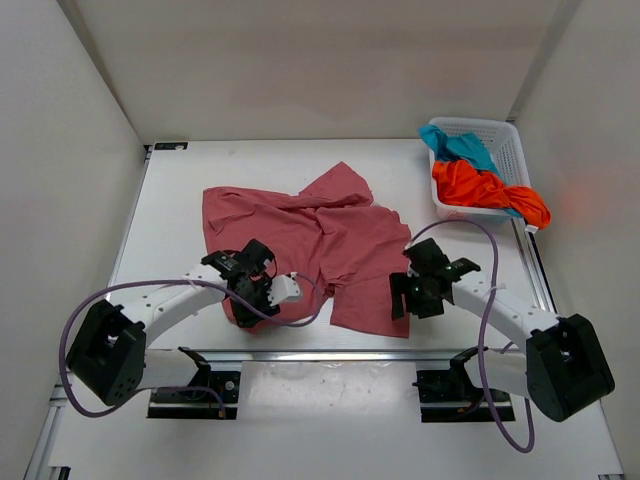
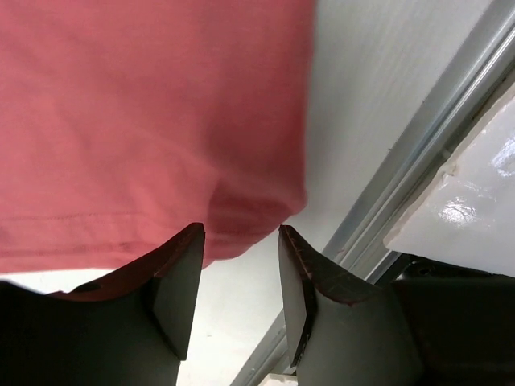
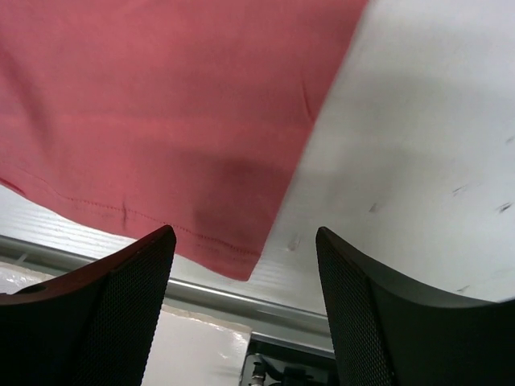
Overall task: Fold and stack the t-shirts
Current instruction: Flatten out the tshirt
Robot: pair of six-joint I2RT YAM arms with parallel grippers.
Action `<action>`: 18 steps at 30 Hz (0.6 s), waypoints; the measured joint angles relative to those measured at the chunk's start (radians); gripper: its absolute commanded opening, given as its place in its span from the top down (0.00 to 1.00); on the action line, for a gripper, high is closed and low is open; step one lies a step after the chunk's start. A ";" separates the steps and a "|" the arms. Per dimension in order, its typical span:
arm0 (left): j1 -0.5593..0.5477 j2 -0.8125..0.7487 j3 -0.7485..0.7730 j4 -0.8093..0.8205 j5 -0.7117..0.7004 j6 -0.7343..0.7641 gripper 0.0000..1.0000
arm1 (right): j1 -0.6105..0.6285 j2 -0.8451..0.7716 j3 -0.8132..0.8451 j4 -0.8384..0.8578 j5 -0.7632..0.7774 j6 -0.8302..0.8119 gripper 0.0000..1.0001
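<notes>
While pink t-shirt [image 1: 310,240] lies rumpled, soft knit cloth

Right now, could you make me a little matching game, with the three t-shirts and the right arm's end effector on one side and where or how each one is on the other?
Things:
1. pink t-shirt
2. orange t-shirt
3. teal t-shirt
4. right end effector

Places or states:
A. at the far end of the white basket
B. open, holding nothing
C. lying rumpled on the table
D. at the basket's near end, spilling over its rim

Pairs: 1-C, 2-D, 3-A, 4-B
</notes>
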 measured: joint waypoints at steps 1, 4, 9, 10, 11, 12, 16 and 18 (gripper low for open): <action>-0.012 0.000 -0.012 0.010 -0.003 0.001 0.48 | 0.005 -0.009 -0.015 0.001 -0.003 0.015 0.24; -0.034 0.002 -0.069 0.040 -0.023 -0.001 0.58 | 0.009 -0.025 -0.061 0.011 -0.023 0.057 0.26; -0.025 0.015 -0.142 0.110 -0.106 -0.020 0.88 | 0.012 -0.042 -0.089 0.049 -0.032 0.085 0.48; -0.018 0.015 -0.142 0.128 -0.126 -0.024 0.91 | 0.011 -0.042 -0.091 0.050 -0.029 0.085 0.57; -0.008 0.016 -0.143 0.145 -0.146 -0.029 0.96 | 0.006 -0.041 -0.096 0.064 -0.040 0.085 0.61; 0.003 0.017 -0.143 0.162 -0.164 -0.033 0.99 | 0.003 -0.037 -0.100 0.079 -0.053 0.084 0.70; 0.071 0.029 -0.137 0.209 -0.189 -0.043 1.00 | -0.024 0.006 -0.100 0.117 -0.104 0.068 1.00; 0.119 0.045 -0.121 0.220 -0.189 -0.051 1.00 | -0.037 0.027 -0.089 0.119 -0.124 0.050 1.00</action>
